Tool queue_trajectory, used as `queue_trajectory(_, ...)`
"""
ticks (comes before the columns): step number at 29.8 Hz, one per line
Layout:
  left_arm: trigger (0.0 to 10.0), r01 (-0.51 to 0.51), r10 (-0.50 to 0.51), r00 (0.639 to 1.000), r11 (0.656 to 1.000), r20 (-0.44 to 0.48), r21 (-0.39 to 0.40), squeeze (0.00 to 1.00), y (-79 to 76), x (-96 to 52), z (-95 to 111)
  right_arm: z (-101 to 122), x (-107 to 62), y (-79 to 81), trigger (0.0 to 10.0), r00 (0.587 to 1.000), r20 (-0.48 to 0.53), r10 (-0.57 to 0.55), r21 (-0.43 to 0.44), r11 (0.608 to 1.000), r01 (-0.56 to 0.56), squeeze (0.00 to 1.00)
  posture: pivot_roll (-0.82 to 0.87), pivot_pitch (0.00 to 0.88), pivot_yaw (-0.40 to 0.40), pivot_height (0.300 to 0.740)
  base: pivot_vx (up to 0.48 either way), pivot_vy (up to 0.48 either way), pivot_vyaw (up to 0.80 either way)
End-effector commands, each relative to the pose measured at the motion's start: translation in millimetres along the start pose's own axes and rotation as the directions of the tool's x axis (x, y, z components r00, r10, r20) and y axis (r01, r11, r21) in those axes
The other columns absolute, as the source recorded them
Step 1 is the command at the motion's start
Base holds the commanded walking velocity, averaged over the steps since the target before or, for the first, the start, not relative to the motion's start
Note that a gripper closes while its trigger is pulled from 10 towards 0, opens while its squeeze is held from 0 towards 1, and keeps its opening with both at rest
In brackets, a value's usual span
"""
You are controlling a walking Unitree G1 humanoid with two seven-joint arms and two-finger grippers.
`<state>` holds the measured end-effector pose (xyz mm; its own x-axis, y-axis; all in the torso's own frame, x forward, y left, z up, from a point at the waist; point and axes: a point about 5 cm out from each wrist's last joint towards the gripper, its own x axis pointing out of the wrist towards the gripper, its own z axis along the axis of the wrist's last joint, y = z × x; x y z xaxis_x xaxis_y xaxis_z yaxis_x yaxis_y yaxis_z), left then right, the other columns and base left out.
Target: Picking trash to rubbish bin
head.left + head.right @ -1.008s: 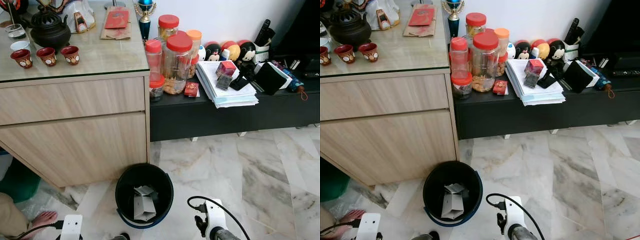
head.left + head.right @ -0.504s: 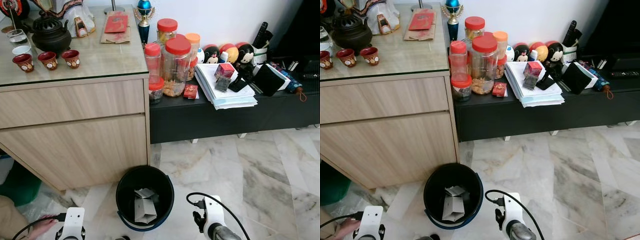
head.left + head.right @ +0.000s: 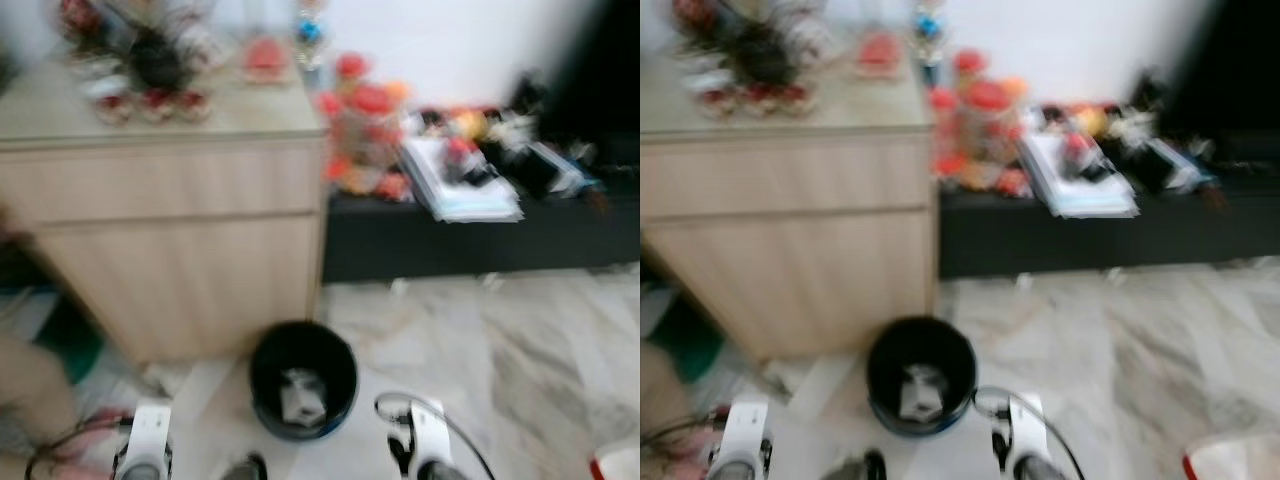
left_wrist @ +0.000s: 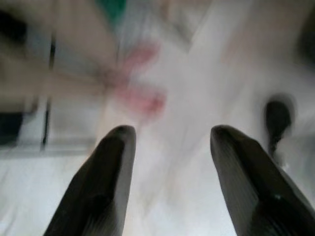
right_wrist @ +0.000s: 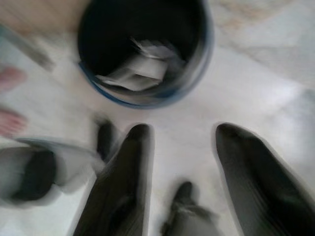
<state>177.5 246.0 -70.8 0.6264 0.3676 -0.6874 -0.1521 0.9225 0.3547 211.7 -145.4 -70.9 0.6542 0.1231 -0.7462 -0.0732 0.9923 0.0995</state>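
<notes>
Though blurred, round black bin point(image 3: 303, 378) holds a small open box; both jaws gape.

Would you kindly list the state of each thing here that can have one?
Rubbish bin: upright on the floor, no lid on, a small open box inside.
Left gripper: open, nothing between its fingers.
Right gripper: open, nothing between its fingers, beside the bin.
Cabinet drawers: shut.

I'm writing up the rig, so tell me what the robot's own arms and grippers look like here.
Both are blurred. Each arm ends in a white wrist block; a black cable loops from the right one. The left gripper and the right gripper each have two long, black, tapering fingers with rounded tips.
</notes>
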Motion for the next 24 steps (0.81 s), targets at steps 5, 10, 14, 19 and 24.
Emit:
queue_trajectory(5,10.0,0.008,-0.008,1.000,1.000,-0.021,0.004,0.00,-1.6,-0.5,-3.1,-10.9,-2.5,-2.3,10.0,0.999,-0.032,-0.007,0.007,1.000,0.008,0.00,0.12,0.073,-0.032,0.740,0.000,0.000,0.00)
queue_trajectory(10,10.0,0.010,-0.010,1.000,1.000,-0.024,0.004,0.00,-2.6,-1.0,-4.3,-10.7,-2.5,-2.5,10.0,0.999,-0.031,-0.007,0.007,1.000,0.007,0.00,0.12,0.078,-0.035,0.740,0.000,0.000,0.00)
queue_trajectory(14,10.0,0.010,-0.010,1.000,1.000,-0.026,0.004,0.00,-3.1,-1.2,-4.8,-11.4,-2.7,-2.8,10.0,0.999,-0.033,-0.007,0.005,1.000,0.007,0.00,0.12,0.078,-0.035,0.740,0.000,0.000,0.00)
queue_trajectory(19,10.0,0.013,-0.013,1.000,1.000,-0.028,0.004,0.00,-3.8,-1.4,-5.2,-10.8,-2.6,-2.8,10.0,0.999,-0.031,-0.007,0.005,1.000,0.007,0.00,0.12,0.081,-0.037,0.740,0.000,0.000,0.00)
queue_trajectory(24,10.0,0.015,-0.015,1.000,1.000,-0.028,0.004,0.00,-4.4,-1.6,-5.6,-10.7,-2.6,-2.9,10.0,1.000,-0.030,-0.007,0.005,1.000,0.007,0.00,0.12,0.087,-0.037,0.740,0.000,0.000,0.00)
